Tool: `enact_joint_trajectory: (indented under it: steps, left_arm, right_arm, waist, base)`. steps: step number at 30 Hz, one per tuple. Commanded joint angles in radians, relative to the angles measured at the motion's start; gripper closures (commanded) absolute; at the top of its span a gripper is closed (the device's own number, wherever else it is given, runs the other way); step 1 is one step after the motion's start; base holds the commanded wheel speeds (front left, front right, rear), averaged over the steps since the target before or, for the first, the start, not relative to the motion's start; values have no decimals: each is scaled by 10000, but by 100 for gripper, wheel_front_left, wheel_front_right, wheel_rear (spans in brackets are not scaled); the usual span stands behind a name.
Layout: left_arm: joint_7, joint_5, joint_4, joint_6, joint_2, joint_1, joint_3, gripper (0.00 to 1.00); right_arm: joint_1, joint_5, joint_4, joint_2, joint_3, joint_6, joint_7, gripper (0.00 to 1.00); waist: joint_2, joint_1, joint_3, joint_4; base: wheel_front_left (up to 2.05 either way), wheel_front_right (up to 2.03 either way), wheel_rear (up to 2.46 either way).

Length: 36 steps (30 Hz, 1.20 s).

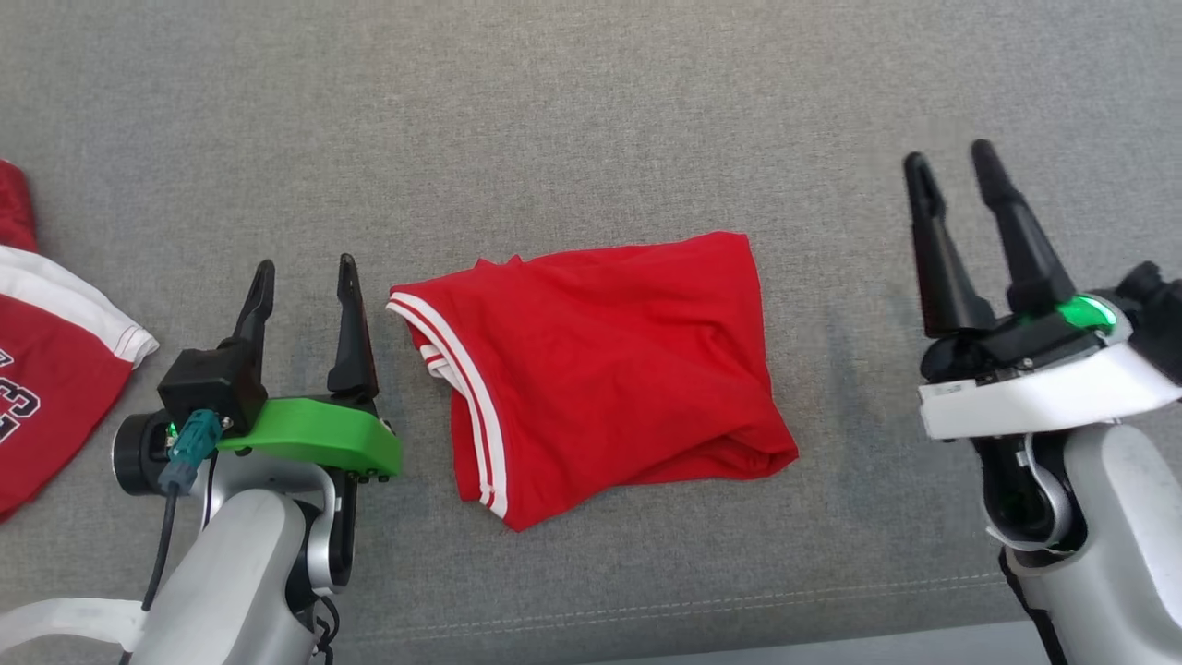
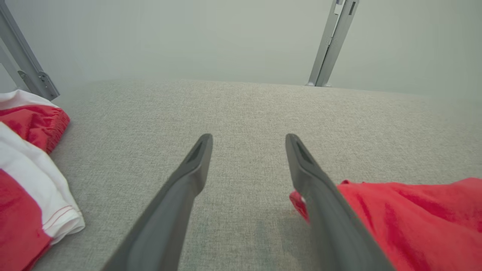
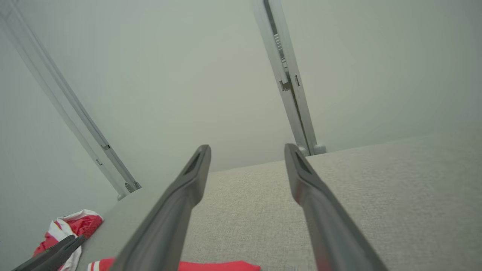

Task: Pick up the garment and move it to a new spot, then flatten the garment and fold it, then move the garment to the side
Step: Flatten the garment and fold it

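A red garment (image 1: pixel 605 365) with white striped trim lies folded into a rough rectangle in the middle of the grey fabric surface (image 1: pixel 591 111). My left gripper (image 1: pixel 307 272) stands open just left of its striped edge, apart from it, nothing between the fingers. In the left wrist view the garment (image 2: pixel 414 218) lies to the right of the right finger (image 2: pixel 316 188). My right gripper (image 1: pixel 951 164) is open well to the right of the garment, raised above the surface. The right wrist view catches the garment's edge (image 3: pixel 222 266) at the bottom.
A second red and white garment (image 1: pixel 46 369) with lettering lies at the far left edge, also seen as a red and white garment (image 2: pixel 26 177) in the left wrist view. Metal frame posts (image 2: pixel 331 41) stand behind the surface against a pale wall. The surface's front seam (image 1: pixel 693 605) runs below the garment.
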Motion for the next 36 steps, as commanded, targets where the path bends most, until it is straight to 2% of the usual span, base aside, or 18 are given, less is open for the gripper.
enact_joint_trajectory:
  steps: [1,6,17,25,36]
  left_arm:
    - [22,57,-138,84,136,65,57,0]
    - [-2,118,-564,295,390,379,152,0]
    - [-27,52,-1252,763,753,1674,310,0]
    - [119,-107,-1358,936,721,2291,185,0]
    - [230,-191,-1325,1039,683,2433,131,0]
  right_arm:
    - [304,-247,133,26,-393,-1,-78,0]
    - [840,-1399,679,-261,-1464,-1,-209,0]
    - [1946,-2717,2021,-244,-2131,-1,-425,0]
    - [2366,-2968,2273,-154,-2095,-1,-439,0]
    - [2488,-2994,2281,-152,-2117,-2,-444,0]
  waist:
    - [0,0,-115,-134]
    - [0,0,-262,-254]
    - [0,0,-1167,-363]
    - [0,0,-1656,-261]
    - [0,0,-1786,-136]
  base:
    - [0,0,0]
    - [0,0,0]
    - [0,0,0]
    - [0,0,0]
    - [0,0,0]
